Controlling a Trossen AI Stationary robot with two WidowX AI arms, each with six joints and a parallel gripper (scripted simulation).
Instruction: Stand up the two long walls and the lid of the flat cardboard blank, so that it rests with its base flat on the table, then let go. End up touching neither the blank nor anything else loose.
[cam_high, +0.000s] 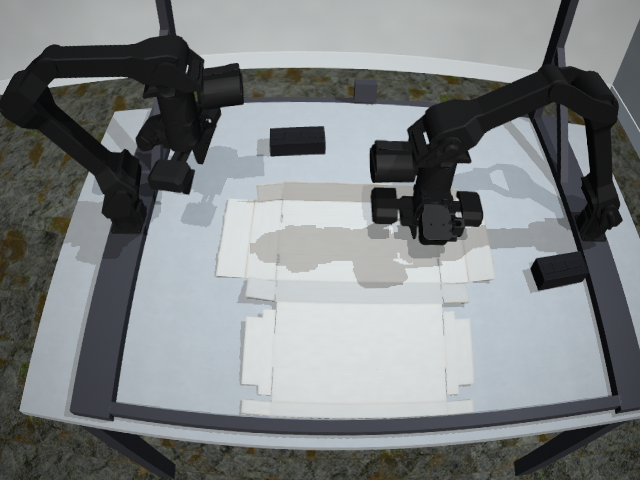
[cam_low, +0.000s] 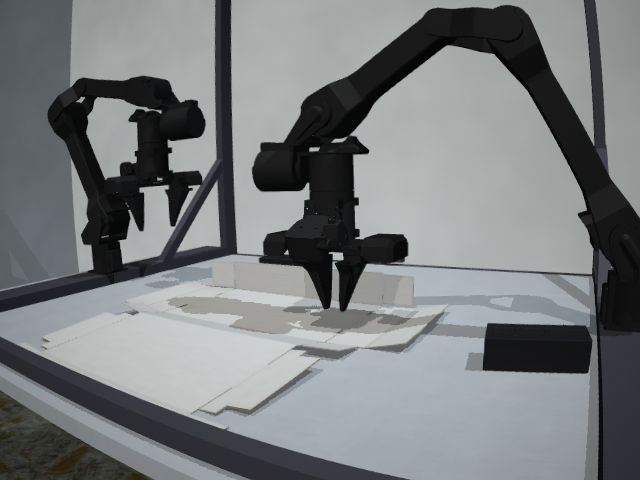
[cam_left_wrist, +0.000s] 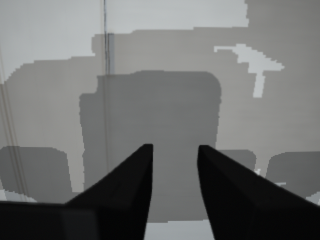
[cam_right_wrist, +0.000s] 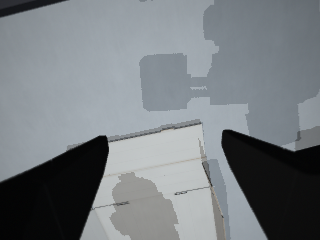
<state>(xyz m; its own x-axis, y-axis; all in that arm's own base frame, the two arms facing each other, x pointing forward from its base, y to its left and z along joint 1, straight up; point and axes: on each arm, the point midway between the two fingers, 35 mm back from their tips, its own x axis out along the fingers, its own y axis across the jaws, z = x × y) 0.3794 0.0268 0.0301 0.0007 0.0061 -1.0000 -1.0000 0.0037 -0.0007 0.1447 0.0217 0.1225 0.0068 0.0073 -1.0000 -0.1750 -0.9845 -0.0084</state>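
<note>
We had the blank (cam_high: 356, 351) (cam_low: 170, 356) (cam_left_wrist: 150, 50) (cam_right_wrist: 150, 185) on the pale desk (cam_high: 522, 351) (cam_low: 413, 413) (cam_right_wrist: 75, 75), far wall (cam_high: 330, 191) (cam_low: 258, 277) upright, mottled floor (cam_high: 12, 310) (cam_low: 31, 439) below. Left gripper (cam_high: 428, 217) (cam_low: 334, 308) (cam_left_wrist: 175, 146) narrowly open, right gripper (cam_high: 188, 162) (cam_low: 157, 227) (cam_right_wrist: 165, 134) wider.

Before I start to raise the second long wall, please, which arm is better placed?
Probably the left. Its fingers hang over the blank, nearer the low long wall; the right gripper hovers beyond the blank's edge.

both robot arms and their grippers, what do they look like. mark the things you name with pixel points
Both arms are matte black, with angular links, rounded joints and a fat cylinder near each wrist. The black left gripper (cam_high: 434, 242) (cam_low: 334, 308) (cam_left_wrist: 175, 153) and black right gripper (cam_low: 157, 227) (cam_right_wrist: 164, 139) each have blocky finger carriers and two tapering, wedge-shaped fingers. No coloured markings or loose cables show.
</note>
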